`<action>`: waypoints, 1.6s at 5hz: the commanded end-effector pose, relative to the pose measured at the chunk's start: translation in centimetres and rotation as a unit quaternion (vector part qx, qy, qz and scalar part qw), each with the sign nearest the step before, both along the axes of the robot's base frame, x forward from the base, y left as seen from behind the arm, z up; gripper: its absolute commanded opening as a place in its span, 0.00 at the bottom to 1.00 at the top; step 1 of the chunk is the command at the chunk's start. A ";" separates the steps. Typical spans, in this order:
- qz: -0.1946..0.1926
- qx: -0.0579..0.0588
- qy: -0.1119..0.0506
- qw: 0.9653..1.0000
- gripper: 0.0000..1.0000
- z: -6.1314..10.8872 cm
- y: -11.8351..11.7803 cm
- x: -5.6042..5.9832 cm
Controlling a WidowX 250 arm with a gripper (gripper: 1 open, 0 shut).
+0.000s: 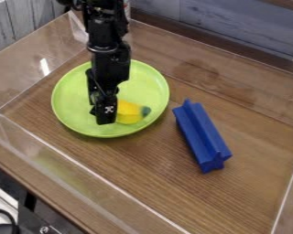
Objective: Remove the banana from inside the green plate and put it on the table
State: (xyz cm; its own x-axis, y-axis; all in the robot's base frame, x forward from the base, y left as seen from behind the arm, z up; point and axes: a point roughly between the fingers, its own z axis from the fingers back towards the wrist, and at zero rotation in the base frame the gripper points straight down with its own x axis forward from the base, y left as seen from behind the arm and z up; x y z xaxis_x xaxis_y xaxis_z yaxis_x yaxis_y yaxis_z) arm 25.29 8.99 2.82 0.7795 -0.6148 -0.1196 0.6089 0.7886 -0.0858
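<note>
Camera view, nearest first: the blue ridged block [201, 135] is lying on the table [136, 178] to the right, well apart from the green plate [76, 96], so it is leaving plenty of bare wood where the fruit could be set down. Farther back, the banana [131, 112] is sitting inside the plate toward its right side, and the gripper [103, 111] is pointing straight down just beside it with its jaws spread wide and holding nothing, apparently lining up to close around it for the lift.
</note>
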 end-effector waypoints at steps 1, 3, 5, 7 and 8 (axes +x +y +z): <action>0.000 0.011 -0.044 0.999 1.00 2.3 0.1 1.0; 0.003 0.010 -0.049 0.999 1.00 2.1 0.1 1.1; -0.001 0.005 -0.052 0.999 1.00 1.6 -0.3 1.1; -0.018 -0.003 -0.056 0.998 1.00 1.0 -2.0 1.1; -0.024 -0.006 -0.057 0.998 0.00 0.7 -2.4 1.1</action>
State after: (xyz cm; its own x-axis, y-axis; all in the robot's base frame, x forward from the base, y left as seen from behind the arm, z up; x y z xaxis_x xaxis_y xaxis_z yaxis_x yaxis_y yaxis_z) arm 25.81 6.73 2.32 0.7627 -0.6447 -0.0524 0.6421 0.7644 -0.0586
